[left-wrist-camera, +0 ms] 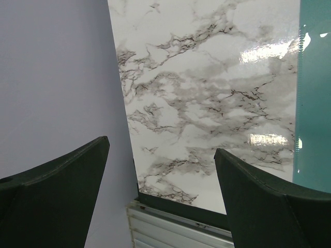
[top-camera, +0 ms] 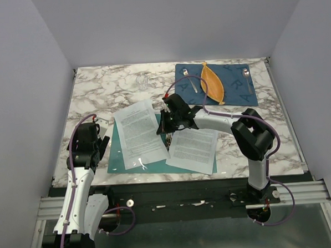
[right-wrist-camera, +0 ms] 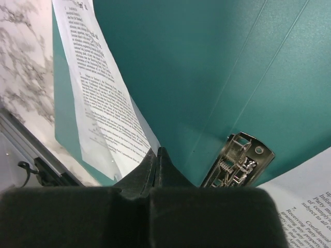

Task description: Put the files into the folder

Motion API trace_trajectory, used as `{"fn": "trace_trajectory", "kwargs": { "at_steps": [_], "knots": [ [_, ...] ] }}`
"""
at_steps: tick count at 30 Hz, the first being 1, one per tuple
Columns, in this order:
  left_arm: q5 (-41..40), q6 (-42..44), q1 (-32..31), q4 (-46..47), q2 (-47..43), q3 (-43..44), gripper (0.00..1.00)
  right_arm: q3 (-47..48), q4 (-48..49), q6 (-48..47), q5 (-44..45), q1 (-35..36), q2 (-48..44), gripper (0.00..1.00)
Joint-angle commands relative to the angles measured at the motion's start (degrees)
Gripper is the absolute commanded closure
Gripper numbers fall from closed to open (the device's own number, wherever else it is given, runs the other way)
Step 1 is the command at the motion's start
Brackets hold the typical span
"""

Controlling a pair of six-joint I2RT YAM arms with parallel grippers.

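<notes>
Two grippers work here. The left gripper (left-wrist-camera: 161, 147) hangs wide open and empty over the white marble-pattern surface (left-wrist-camera: 207, 103), just beside the flat teal-green folder (left-wrist-camera: 315, 103). The right gripper (right-wrist-camera: 158, 157) is closed at the right edge of the left white printed paper sheet (top-camera: 139, 133); whether it pinches the sheet cannot be told. A second printed sheet (top-camera: 193, 149) lies on the folder's right half, with a metal clip (right-wrist-camera: 240, 163) between the two. Farther off stand a clear glass (top-camera: 144, 80) and a dark blue placemat (top-camera: 232, 70) at the far right edge.

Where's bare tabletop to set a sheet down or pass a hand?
Free: the marble tabletop's far-left corner, between the glass and the left edge; also the strip between folder and placemat, under the right arm's elbow. Crowded: the folder's middle, where the right gripper sits between the two sheets.
</notes>
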Motion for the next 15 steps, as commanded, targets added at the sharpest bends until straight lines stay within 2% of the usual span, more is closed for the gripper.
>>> {"fn": "trace_trajectory", "kwargs": {
  "at_steps": [1,15],
  "knots": [
    [-0.8,0.4,0.1,0.1,-0.3,1.0,0.01,2.1,1.6,3.3,-0.1,0.2,1.5,0.99],
    [-0.6,0.5,0.2,0.2,0.1,1.6,0.01,-0.4,-1.2,14.3,3.9,3.8,0.2,0.99]
  ]
}}
